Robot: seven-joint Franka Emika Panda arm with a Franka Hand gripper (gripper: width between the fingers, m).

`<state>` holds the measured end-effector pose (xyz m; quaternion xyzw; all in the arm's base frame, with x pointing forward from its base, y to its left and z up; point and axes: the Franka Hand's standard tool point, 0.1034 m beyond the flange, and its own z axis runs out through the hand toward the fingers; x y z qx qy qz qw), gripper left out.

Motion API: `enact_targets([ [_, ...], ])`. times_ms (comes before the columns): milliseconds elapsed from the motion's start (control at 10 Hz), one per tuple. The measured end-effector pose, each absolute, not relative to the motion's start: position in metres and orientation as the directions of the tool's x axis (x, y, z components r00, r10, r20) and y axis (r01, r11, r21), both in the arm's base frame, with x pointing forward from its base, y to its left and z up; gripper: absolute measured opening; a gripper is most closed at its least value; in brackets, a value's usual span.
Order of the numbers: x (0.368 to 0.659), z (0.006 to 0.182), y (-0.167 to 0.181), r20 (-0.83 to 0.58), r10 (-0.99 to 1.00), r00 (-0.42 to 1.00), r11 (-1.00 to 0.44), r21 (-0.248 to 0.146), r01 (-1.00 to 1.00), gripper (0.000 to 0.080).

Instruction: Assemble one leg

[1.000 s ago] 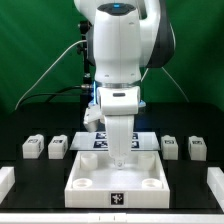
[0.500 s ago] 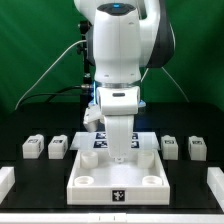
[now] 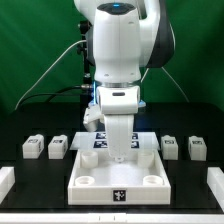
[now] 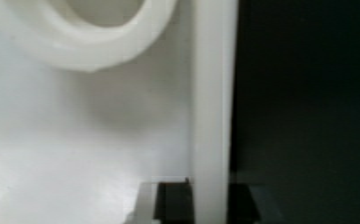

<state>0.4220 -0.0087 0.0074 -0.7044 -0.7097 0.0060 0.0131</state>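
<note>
Four small white legs with black-and-white tags lie on the black table, two at the exterior view's left (image 3: 33, 147) (image 3: 58, 147) and two at its right (image 3: 169, 146) (image 3: 196, 149). The large white square panel (image 3: 100, 166) lies in the middle. My gripper (image 3: 120, 157) is down at the panel's far side, away from all the legs. In the wrist view, its dark fingers (image 4: 173, 205) stand close on either side of the panel's thin white wall (image 4: 212, 110), next to a round recess (image 4: 106, 30). The gripper (image 4: 211, 205) looks shut on that wall.
The marker board (image 3: 98, 142) lies behind the panel, partly hidden by my arm. White blocks stand at the table's front left (image 3: 5, 180) and front right (image 3: 214, 184) corners. A green curtain hangs behind.
</note>
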Motion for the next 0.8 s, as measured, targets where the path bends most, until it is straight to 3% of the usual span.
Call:
enact_targets([
  [300,0.423,0.008,-0.008,0.010,1.000,-0.005,0.005,-0.026,1.000,0.0057],
  [800,0.496,0.007,0.054,0.053,0.999,0.005,-0.006,0.017,1.000,0.0057],
])
